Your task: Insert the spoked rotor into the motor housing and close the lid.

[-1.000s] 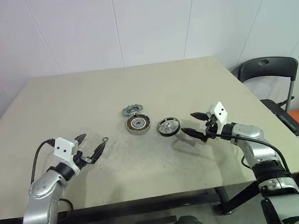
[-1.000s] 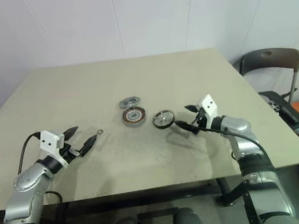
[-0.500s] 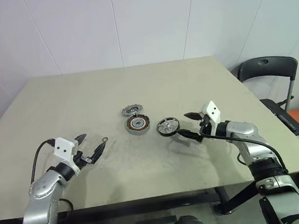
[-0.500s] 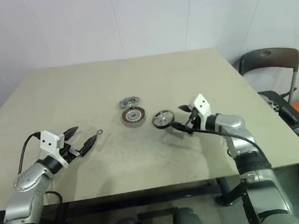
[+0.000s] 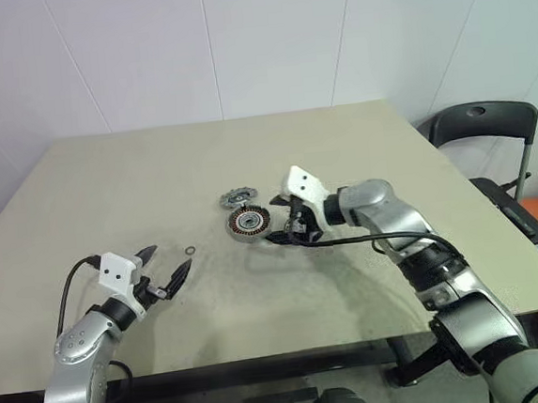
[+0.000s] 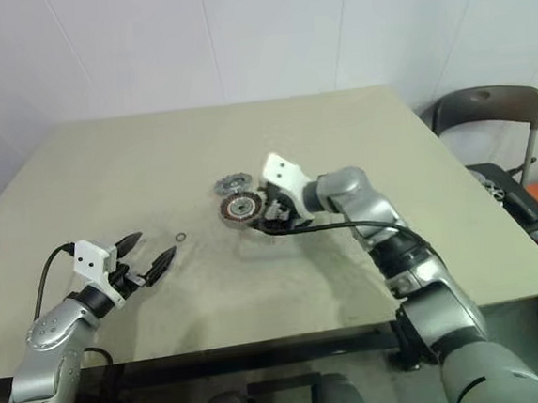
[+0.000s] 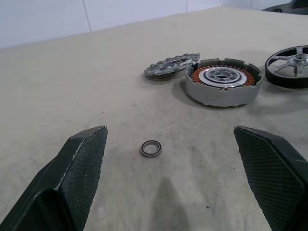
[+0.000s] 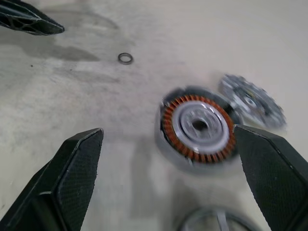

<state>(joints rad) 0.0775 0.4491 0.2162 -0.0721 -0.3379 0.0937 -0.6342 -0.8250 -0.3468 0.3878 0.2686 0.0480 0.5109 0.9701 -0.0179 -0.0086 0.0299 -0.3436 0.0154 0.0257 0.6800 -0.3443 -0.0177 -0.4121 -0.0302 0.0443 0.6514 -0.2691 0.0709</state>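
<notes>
The motor housing sits mid-table, its coppery windings facing up. Just behind it, touching its rim, lies the grey notched lid. To the housing's right is the spoked rotor, flat on the table; in the head views my right gripper hangs over it and hides most of it. That gripper is open, tilted down, its fingers empty, right beside the housing. My left gripper is open and empty near the front left of the table.
A tiny loose ring lies on the table just ahead of my left gripper. A black chair stands beyond the table's right edge. The beige table has open surface at the back and left.
My right gripper has swung left, risen a little and tipped downward, from right of the rotor to over it next to the housing. The left gripper has not moved.
</notes>
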